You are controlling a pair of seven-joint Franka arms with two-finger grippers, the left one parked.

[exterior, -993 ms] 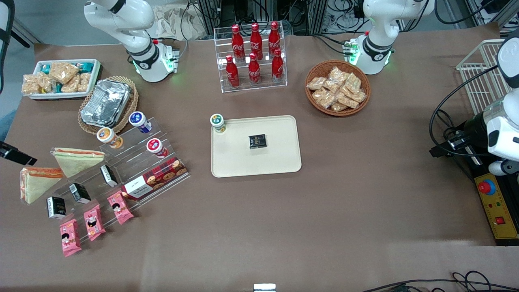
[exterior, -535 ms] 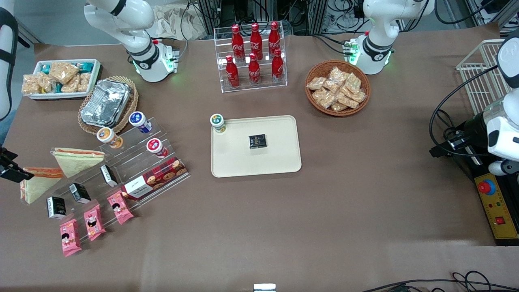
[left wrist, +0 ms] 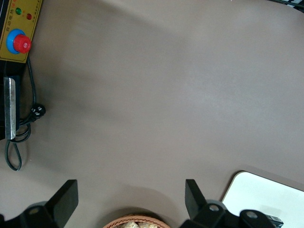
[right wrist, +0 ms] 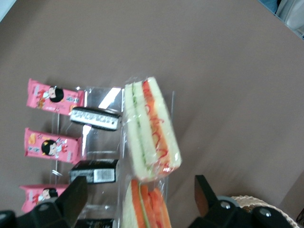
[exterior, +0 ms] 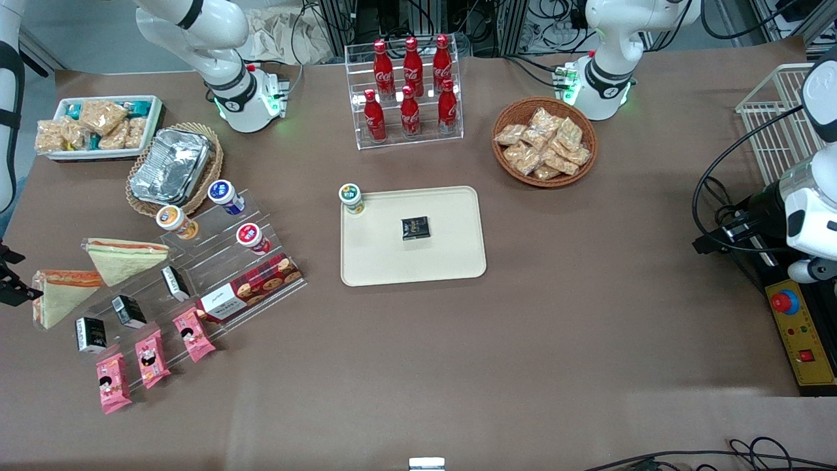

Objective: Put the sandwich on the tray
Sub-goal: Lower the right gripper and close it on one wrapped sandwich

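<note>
The sandwich (exterior: pixel 63 293), a clear-wrapped wedge with a broad orange-red filling face, lies on the table at the working arm's end, beside the clear stepped display. In the right wrist view the sandwich (right wrist: pixel 148 208) sits under the gap between my spread fingers. My gripper (right wrist: pixel 140 191) is open and empty above it, and shows at the frame edge in the front view (exterior: pixel 8 282). The cream-beige tray (exterior: pixel 451 261) lies mid-table and carries a small black packet (exterior: pixel 415 227) and a green-lidded cup (exterior: pixel 351 198) at one corner.
A second wedge with a thin red-and-green edge (exterior: pixel 127 258) lies beside the sandwich, farther from the front camera, and also shows in the right wrist view (right wrist: pixel 151 130). Black boxes (exterior: pixel 91 333), pink packets (exterior: pixel 147 358), a cookie box (exterior: pixel 248 289) and cups (exterior: pixel 254 238) crowd the display.
My gripper has moved toward the front camera. The sandwich has not moved.
</note>
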